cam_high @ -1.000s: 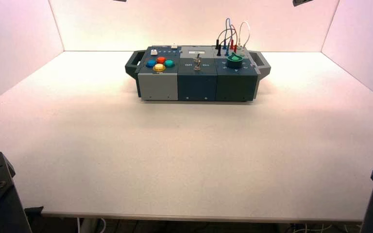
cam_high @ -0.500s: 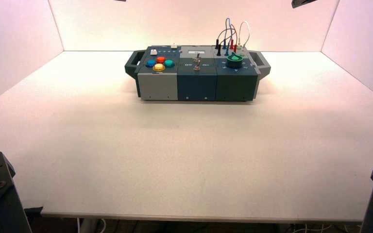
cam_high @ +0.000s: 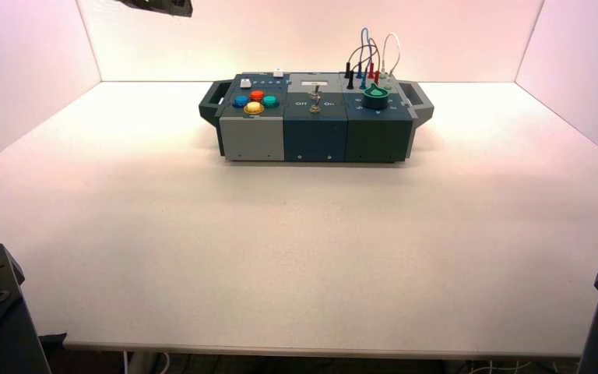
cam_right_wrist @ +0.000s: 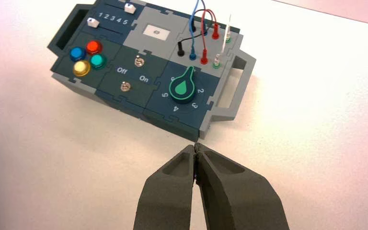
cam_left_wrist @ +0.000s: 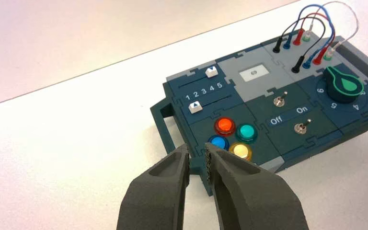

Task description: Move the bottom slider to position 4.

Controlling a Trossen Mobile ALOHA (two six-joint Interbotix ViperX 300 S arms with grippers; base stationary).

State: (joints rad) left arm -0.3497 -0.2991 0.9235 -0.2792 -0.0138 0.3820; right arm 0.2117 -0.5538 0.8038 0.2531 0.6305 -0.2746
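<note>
The bottom slider (cam_left_wrist: 195, 107) is a small white knob on the dark track nearer the coloured buttons, standing near the 1 end of the printed 1 2 3 4 5. It also shows in the right wrist view as the bottom slider (cam_right_wrist: 92, 22) and in the high view as the bottom slider (cam_high: 244, 82). My left gripper (cam_left_wrist: 196, 151) hangs in the air short of the box's button corner, its jaws a narrow gap apart with nothing between them. My right gripper (cam_right_wrist: 195, 146) is shut and empty, hovering off the box's knob side.
The box (cam_high: 315, 136) stands at the back of the white table. It carries a second white slider (cam_left_wrist: 211, 72), four coloured buttons (cam_left_wrist: 224, 125), two toggle switches (cam_left_wrist: 300, 127), a green knob (cam_left_wrist: 345, 86) and plugged wires (cam_left_wrist: 316, 28). Walls enclose three sides.
A dark part of the left arm has come into the high view's top left edge. The small dark piece at the top right edge has left the picture.
</note>
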